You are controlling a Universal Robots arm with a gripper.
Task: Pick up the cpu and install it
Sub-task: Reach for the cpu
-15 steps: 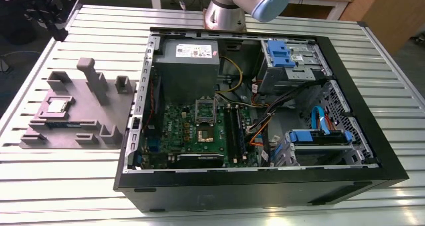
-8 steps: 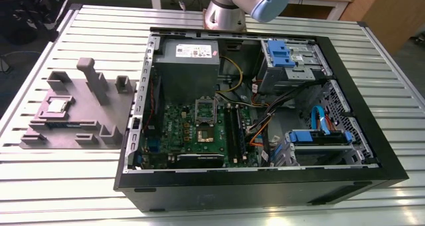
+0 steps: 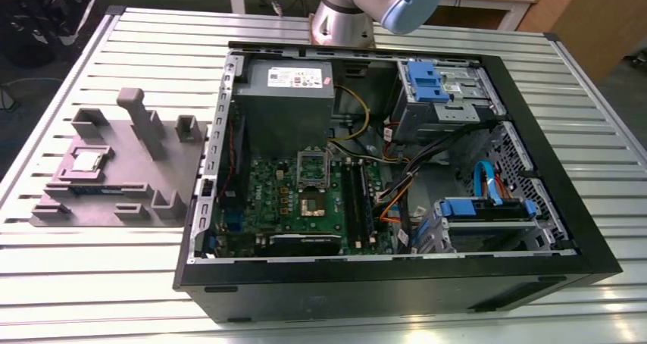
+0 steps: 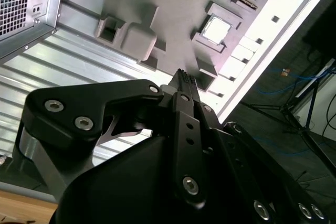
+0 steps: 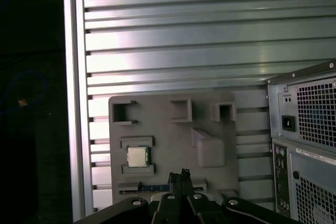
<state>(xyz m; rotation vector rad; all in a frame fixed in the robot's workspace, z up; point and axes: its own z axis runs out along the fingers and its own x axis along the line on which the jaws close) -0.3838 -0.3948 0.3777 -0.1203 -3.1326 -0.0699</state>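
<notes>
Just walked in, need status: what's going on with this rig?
A robot arm is set up to install a cpu into the open PC case. The cpu lies in its pocket on the grey fixture tray, which sits on the slatted table to the exterior view's left of the case. In both wrist views the hand is shut, empty and apart from the cpu. Nothing is picked up yet.

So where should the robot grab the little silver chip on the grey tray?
Probably from straight above, by two opposite thin edges. The cpu lies flat in a shallow pocket of the grey holder, top face up; raised lips hug two sides, so pinch the two free edges.
</notes>
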